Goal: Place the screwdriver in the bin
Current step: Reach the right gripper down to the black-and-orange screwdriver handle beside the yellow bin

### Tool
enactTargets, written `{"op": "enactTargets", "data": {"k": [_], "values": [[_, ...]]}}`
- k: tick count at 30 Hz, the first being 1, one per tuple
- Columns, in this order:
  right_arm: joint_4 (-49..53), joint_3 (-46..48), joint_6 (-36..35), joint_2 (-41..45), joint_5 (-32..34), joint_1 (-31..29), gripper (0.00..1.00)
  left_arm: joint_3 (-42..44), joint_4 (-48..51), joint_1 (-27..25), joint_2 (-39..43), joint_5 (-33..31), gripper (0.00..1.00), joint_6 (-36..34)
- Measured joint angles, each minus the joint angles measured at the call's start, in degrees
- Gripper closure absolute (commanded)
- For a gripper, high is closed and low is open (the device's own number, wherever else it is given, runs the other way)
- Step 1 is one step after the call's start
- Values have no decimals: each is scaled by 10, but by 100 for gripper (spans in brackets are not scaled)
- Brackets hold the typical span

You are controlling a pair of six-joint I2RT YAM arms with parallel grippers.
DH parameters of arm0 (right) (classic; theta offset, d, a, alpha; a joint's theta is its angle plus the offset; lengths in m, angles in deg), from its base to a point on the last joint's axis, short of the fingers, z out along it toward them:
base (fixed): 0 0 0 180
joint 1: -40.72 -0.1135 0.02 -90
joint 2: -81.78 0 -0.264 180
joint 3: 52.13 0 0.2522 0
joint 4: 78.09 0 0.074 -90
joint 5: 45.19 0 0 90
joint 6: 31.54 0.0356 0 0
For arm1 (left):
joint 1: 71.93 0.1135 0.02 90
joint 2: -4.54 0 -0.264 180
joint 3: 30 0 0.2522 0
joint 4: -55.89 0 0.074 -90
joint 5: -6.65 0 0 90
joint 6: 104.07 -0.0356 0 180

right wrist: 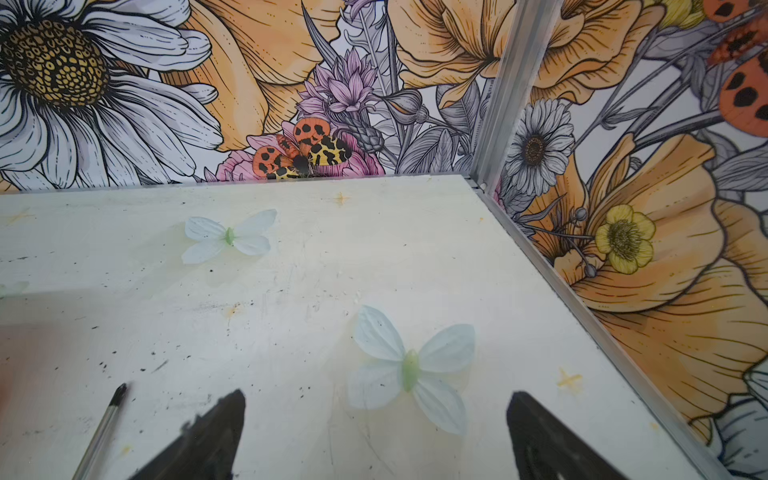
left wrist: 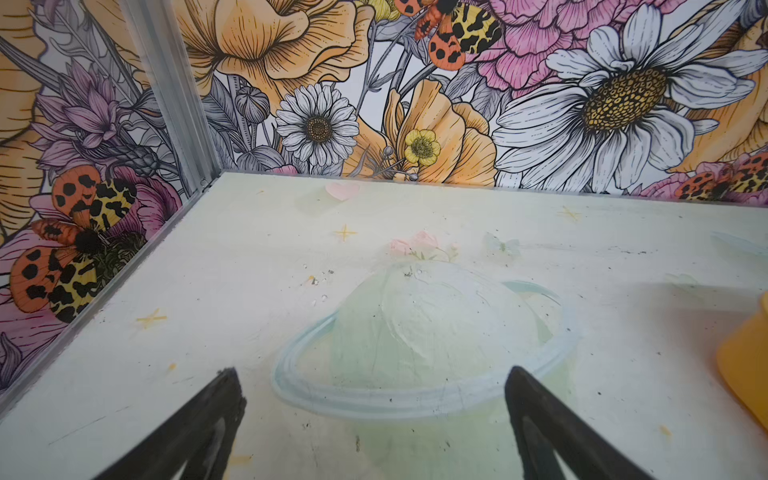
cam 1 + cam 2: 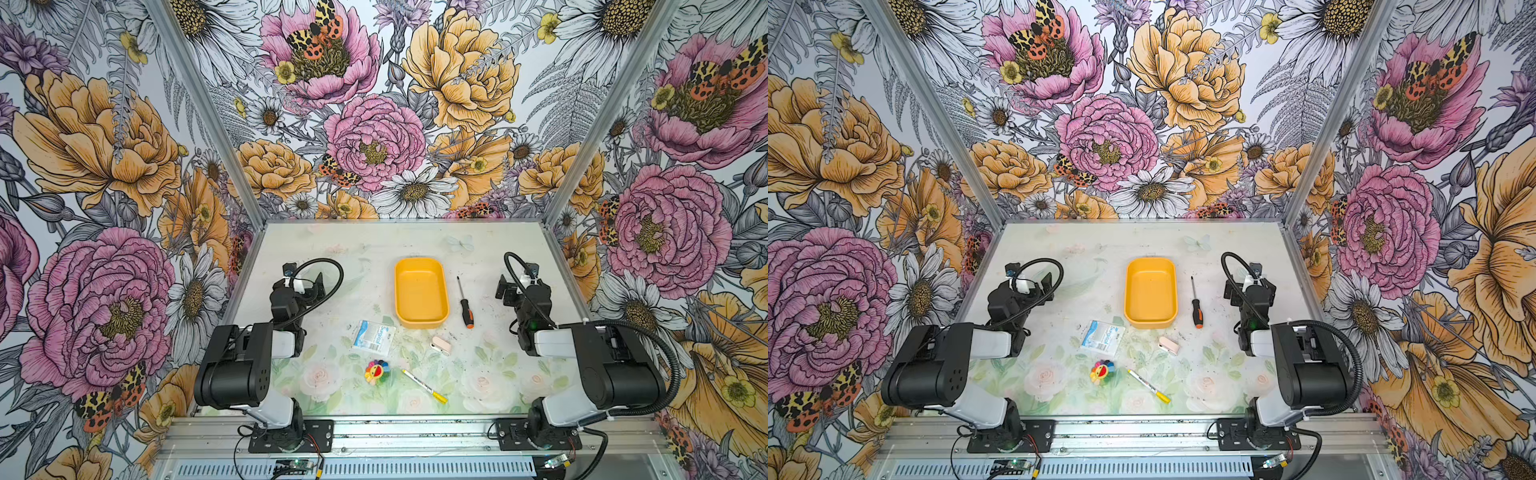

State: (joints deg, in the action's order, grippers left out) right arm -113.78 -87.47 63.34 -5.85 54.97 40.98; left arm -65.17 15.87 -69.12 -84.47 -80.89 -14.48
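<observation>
The screwdriver (image 3: 465,305) (image 3: 1196,305) lies flat on the table just right of the bin, thin shaft pointing to the back and orange butt end toward the front. The bin (image 3: 419,291) (image 3: 1150,291), a shallow yellow-orange tray, is empty. My right gripper (image 3: 503,286) (image 1: 376,395) hovers open to the right of the screwdriver, with only the shaft tip (image 1: 120,388) showing beside it in the right wrist view. My left gripper (image 3: 316,284) (image 2: 372,370) is open over bare table left of the bin, whose corner (image 2: 748,365) shows in the left wrist view.
In front of the bin lie a white and blue packet (image 3: 372,336), a small pink-white case (image 3: 440,345), a colourful flower toy (image 3: 377,370) and a white pen with a yellow cap (image 3: 424,385). Flowered walls close in the table on three sides.
</observation>
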Motion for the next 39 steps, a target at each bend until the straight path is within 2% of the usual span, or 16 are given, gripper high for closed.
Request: {"op": "enactTargets", "data": {"k": [15,20,24,27,32,35,39], "values": [[0,0,0,0,0,0,0,0,0,0,0,0,1,0],[10,-1,-2,3,-8,0,4,0,4,-2,2,-3,1,0],[122,-35,-2,50,-13,0,6,-5,66,-3,43,-5,1,0],[251,-111,7,105,-37,0,7,-32,144,-4,105,-5,1,3],[420,-238,46,146,-113,-7,10,-78,224,-4,188,7,1,47],[475,-240,72,147,-164,-27,12,-89,255,-6,196,34,1,86],[526,-210,107,127,-189,-70,13,-105,314,-14,170,90,1,120]]}}
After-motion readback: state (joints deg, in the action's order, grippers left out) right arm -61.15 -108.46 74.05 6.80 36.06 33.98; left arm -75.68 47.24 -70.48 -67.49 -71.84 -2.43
